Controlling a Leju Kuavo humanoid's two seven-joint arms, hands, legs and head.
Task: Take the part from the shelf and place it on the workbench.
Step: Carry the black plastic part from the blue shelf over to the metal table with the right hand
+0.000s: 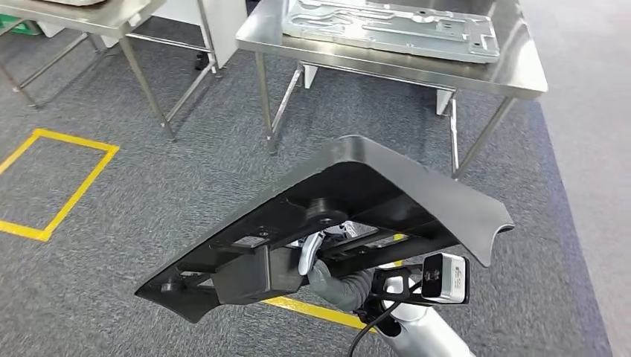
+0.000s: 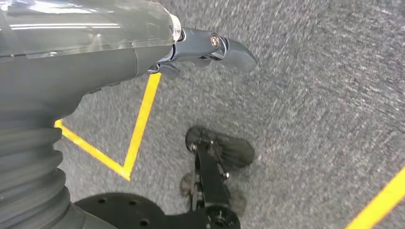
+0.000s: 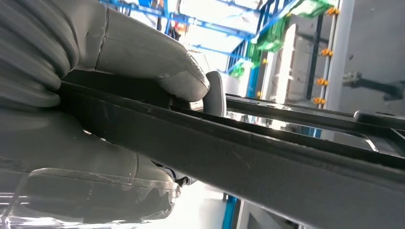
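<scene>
Grey carpet (image 1: 193, 160) marked with yellow tape lines (image 1: 56, 178) covered the floor, and a stainless steel workbench (image 1: 513, 71) stood beyond the robot, carrying a flat silver metal panel (image 1: 394, 28); a second steel table (image 1: 97, 18) stood to the left of the workbench. The black moulded part (image 1: 350, 208) hung in the air short of the workbench, tilted, underside showing. The right hand (image 1: 331, 279) gripped its frame from below, thumb (image 3: 157, 62) over one rail, fingers clamped beneath. The left hand (image 2: 210, 47) hung over the carpet, fingers extended, holding nothing.
</scene>
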